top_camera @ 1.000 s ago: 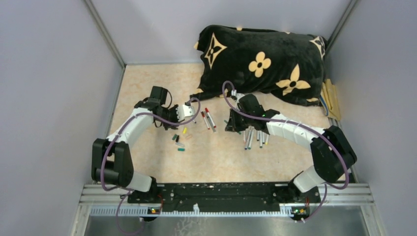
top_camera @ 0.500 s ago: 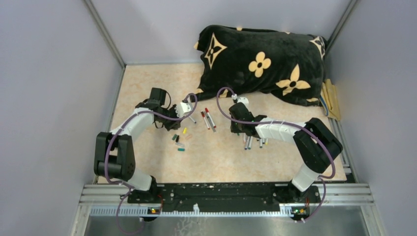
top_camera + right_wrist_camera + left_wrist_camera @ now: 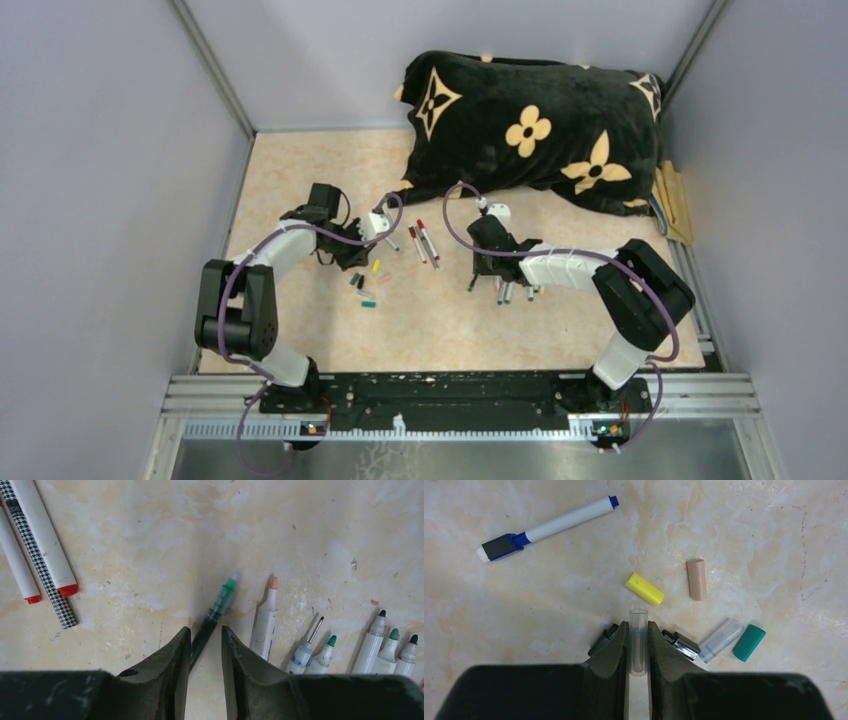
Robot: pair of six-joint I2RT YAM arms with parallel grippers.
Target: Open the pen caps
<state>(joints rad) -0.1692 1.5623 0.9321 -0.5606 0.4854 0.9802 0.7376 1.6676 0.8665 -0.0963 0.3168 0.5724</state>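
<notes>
My left gripper is shut on a clear pen cap, low over the table; in the top view it sits beside the loose caps. Around it lie a yellow cap, a beige cap, a clear cap, a teal cap and two black caps. My right gripper is open, its jaws either side of an uncapped dark green pen lying on the table; the pen also shows in the top view. Several uncapped pens lie in a row to its right.
A capped blue pen with a white barrel lies ahead of the left gripper. Two red-ended pens lie left of the right gripper. The black flower-patterned pillow fills the back right. Grey walls enclose the table on three sides.
The right gripper has dropped lower and the dark green pen now lies on the table between its opened jaws. The left gripper has barely moved, still gripping the clear cap.
</notes>
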